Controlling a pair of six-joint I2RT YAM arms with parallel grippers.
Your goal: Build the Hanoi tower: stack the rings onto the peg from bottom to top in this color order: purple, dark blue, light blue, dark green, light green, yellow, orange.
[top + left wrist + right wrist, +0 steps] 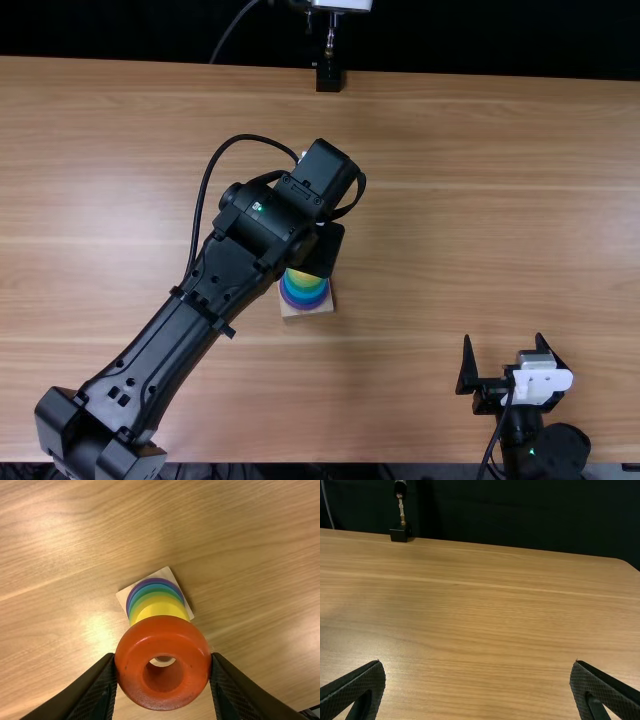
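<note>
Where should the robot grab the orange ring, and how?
Best, I think, from above, pinching the orange ring at two opposite sides of its round outer edge. It's a fat ring with a hole in the middle, and that grip leaves the hole free. The left tool holds it that way.

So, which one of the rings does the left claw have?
The orange ring, pinched in the left claw; the yellow ring and those below it are stacked on the wooden base.
</note>
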